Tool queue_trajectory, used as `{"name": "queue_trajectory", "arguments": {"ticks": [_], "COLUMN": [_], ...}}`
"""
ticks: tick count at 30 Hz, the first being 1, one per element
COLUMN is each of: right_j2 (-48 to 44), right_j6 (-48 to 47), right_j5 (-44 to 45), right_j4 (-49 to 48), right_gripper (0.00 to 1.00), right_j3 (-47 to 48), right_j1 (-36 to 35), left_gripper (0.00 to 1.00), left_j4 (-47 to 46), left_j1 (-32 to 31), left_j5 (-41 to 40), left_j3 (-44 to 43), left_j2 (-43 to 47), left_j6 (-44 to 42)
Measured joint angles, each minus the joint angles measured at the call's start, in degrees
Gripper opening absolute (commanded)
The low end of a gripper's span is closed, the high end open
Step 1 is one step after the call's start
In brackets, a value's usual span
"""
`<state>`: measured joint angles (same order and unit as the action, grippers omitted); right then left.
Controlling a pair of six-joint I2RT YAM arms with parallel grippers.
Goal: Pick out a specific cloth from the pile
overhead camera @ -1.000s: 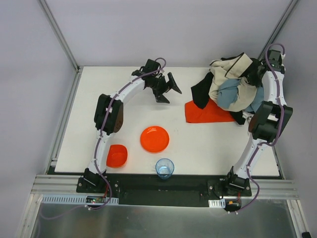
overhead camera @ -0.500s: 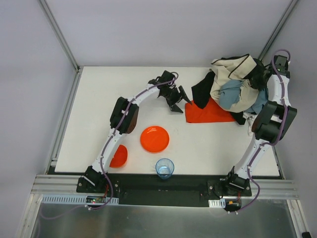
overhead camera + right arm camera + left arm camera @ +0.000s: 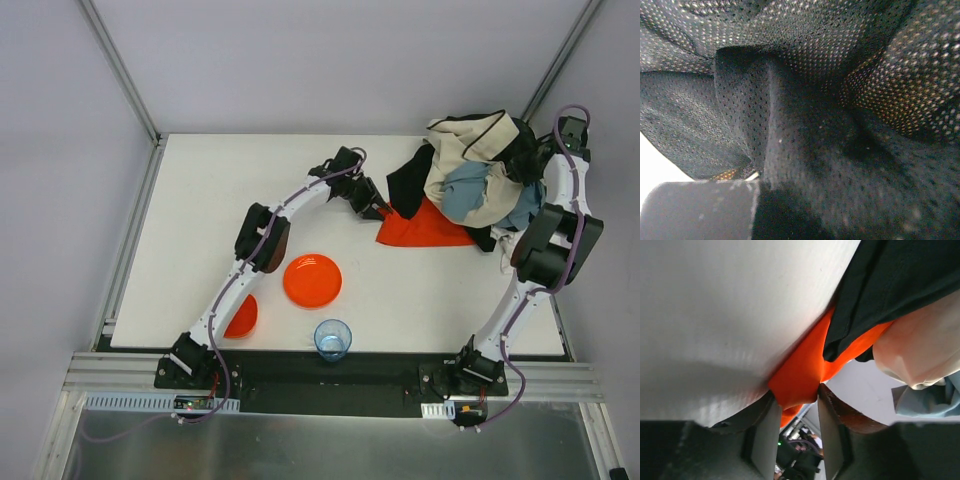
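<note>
One orange-red cloth, long axis left-right, under pile, left claw pinching its corner, right claw unclear

A white desk fills the middle of the overhead view, its matte surface evenly lit, with only soft shadows. Plain pale grey walls close it in on the far, left and right sides. Two slim aluminium posts slant up from the desk's far corners. Along the near edge runs a black strip on a silver aluminium rail. Nearer still lies a brushed metal sheet.
</note>
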<state>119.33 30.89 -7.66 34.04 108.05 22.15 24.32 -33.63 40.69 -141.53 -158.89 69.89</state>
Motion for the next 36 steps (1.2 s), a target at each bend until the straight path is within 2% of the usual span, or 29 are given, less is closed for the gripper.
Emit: {"name": "queue_trajectory", "arguments": {"ticks": [2, 5, 9, 17, 29, 36], "right_j2": [0.0, 0.0, 0.0, 0.46, 0.79, 0.79], "right_j6": [0.0, 0.02, 0.02, 0.2, 1.09, 1.7], "right_j5": [-0.5, -1.18, -1.99, -3.63, -5.99, -7.32], "right_j4": [-0.02, -0.04, -0.04, 0.04, 1.9, 3.08], "right_gripper": [0.01, 0.01, 0.01, 0.01, 0.01, 0.01], "right_j3": [-0.04, -0.13, -0.13, 0.24, 2.8, 3.89], "right_j1": [0.22, 0.5, 0.76, 1.29, 2.62, 3.67], "left_gripper": [0.19, 0.01, 0.0, 0.0, 0.0, 0.0], "left_j4": [-1.53, -3.26, -4.76, -7.21, -8.22, -6.91], "left_j1": [-0.52, -0.9, -0.87, 1.11, 9.46, 14.27], "left_j5": [0.59, 1.18, 1.42, 2.01, -1.01, -6.05], "left_j3": [-0.09, -0.09, 0.2, 13.0, 32.83, 34.53], "left_j2": [-0.7, -1.51, -1.53, 6.69, 34.91, 43.8], "left_j6": [0.9, 1.36, 0.92, -4.98, -17.2, -21.4]}}
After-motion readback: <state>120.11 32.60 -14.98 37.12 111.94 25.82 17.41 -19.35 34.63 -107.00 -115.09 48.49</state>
